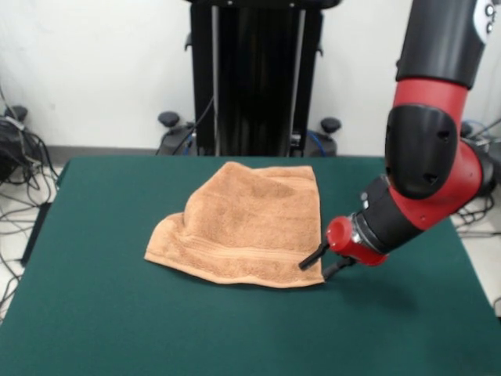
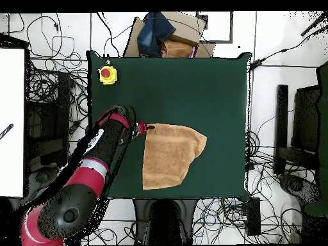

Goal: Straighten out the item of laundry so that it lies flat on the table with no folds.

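Beside towel [image 1: 243,227] corner, hand [image 1: 324,263] parted

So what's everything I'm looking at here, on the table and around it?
towel: one, peach-orange, near the table's middle, folded over with one corner tucked, not flat
table: one, dark green top, filling most of the front view
button box: one, yellow with a red button, at a table corner in the overhead view
cardboard box: one, brown with dark blue cloth on it, off the table's edge opposite the robot
cables: many, black, on the floor around the table
pedestal: one, black, behind the table's far edge
arm: one, red and black
gripper: one, black fingers, at the towel's corner, open
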Controlling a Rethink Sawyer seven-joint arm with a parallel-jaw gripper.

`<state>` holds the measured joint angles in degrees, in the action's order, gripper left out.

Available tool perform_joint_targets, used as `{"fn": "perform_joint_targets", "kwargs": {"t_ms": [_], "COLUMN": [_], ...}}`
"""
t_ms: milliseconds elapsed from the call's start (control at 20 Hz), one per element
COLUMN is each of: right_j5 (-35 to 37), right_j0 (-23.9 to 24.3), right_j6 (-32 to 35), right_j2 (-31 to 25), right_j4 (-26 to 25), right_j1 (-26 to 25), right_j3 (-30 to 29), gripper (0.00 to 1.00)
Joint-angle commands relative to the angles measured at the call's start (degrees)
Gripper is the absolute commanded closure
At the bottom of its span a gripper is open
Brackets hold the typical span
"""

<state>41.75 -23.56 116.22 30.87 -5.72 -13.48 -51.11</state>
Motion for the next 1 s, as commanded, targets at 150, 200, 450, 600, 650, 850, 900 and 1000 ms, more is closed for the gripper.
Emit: {"fn": "perform_joint_targets", "kwargs": {"t_ms": [150,200,450,600,650,850,900,1000], "right_j5": [-4.66,-4.72,-4.57,-4.38,-4.33,-4.64,-4.90,-5.33], "right_j0": [2.45,2.47,2.46,2.50,2.48,2.66,2.66,2.73], "right_j6": [8.17,8.21,8.42,8.28,8.38,8.08,8.20,8.30], "right_j2": [-2.38,-2.39,-2.64,-3.03,-3.08,-3.81,-3.91,-3.99], "right_j4": [-2.63,-2.55,-1.93,-1.55,-1.40,-1.03,-0.97,-0.97], "right_j1": [-7.05,-7.15,-7.58,-8.36,-8.52,-8.32,-8.27,-8.36], "right_j3": [-2.25,-2.14,-1.37,0.02,0.36,0.42,0.31,0.42], "gripper": [0.00,0.00,0.00,0.00,0.00,0.00,0.00,0.00]}}
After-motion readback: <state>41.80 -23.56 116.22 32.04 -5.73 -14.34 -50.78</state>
